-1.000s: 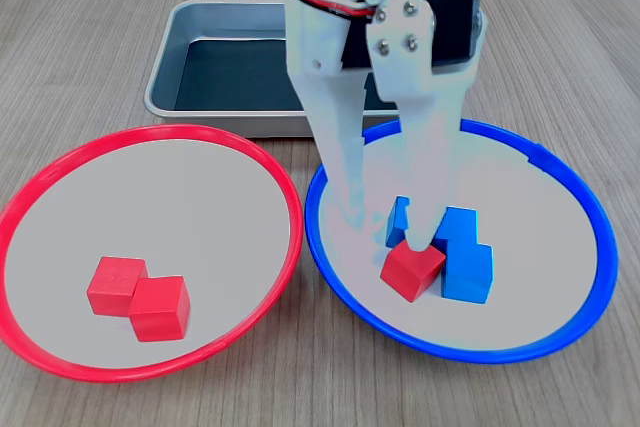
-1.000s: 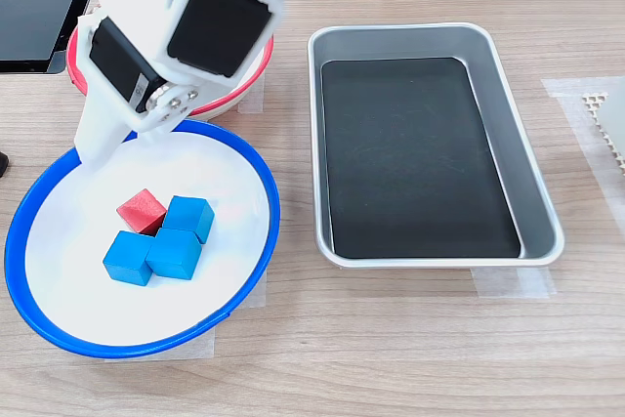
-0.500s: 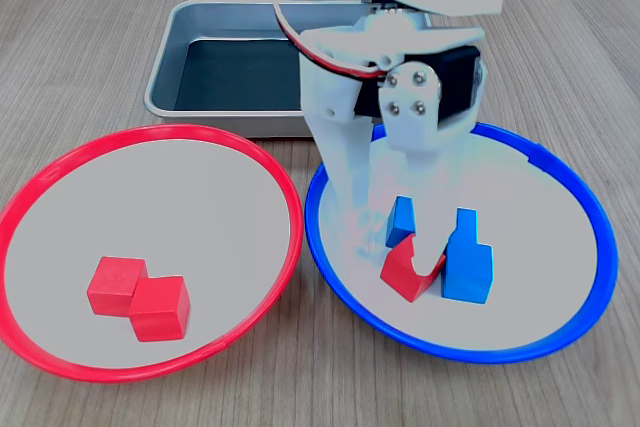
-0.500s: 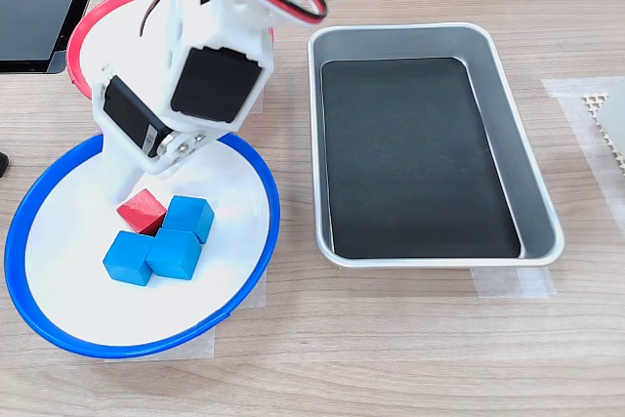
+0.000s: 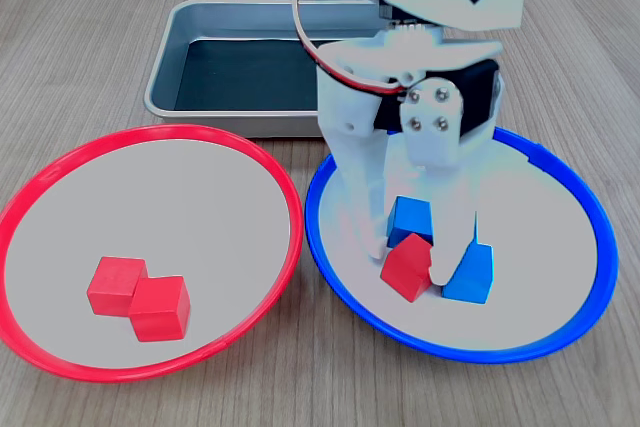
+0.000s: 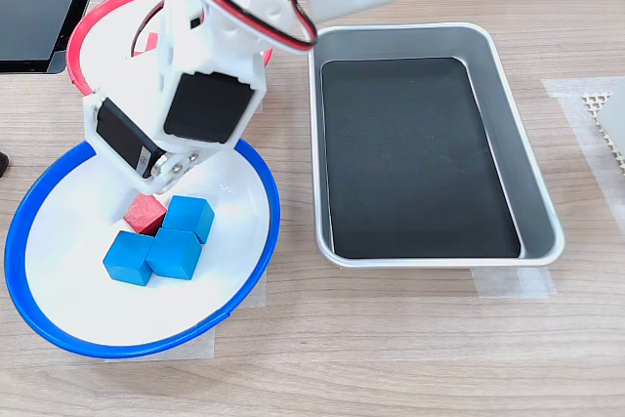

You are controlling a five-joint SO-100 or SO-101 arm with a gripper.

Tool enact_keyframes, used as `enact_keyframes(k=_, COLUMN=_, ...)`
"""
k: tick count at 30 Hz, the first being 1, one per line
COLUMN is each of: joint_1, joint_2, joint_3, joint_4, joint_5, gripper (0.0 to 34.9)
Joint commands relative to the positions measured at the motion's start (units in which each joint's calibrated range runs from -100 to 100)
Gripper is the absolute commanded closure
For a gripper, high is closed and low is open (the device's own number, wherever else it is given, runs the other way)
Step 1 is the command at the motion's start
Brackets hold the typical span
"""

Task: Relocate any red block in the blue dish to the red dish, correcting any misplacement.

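Gripper (image 5: 408,259): lowered into the blue dish, its two white fingers spread apart on either side of the red block, not closed on it.
Red block (image 5: 406,266): inside the blue dish (image 5: 560,332), near the front in the first exterior view, against the blue cubes (image 6: 159,244).
Red dish (image 5: 40,192): left of the blue dish in the first exterior view, rims nearly touching; holds two other red cubes (image 5: 138,298) side by side.
Steel tray (image 6: 532,192): right of the blue dish in the second exterior view.
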Motion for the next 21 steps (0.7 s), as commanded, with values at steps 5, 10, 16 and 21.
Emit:
enact_keyframes(k=5, joint_1=-0.76, joint_2=0.57, joint_3=-3.1, joint_4=0.46, joint_5=0.0, gripper=22.5)
enact_keyframes(k=10, joint_1=-0.76, joint_2=1.59, joint_3=-4.19, joint_4=0.38, joint_5=0.15, gripper=23.0)
enact_keyframes(k=16, joint_1=-0.57, joint_2=1.42, joint_3=-3.74, joint_4=0.8, joint_5=1.12, gripper=26.6)
enact_keyframes(k=21, joint_1=-0.38, joint_2=0.4, joint_3=-2.83, joint_4=0.96, joint_5=1.27, gripper=32.0)
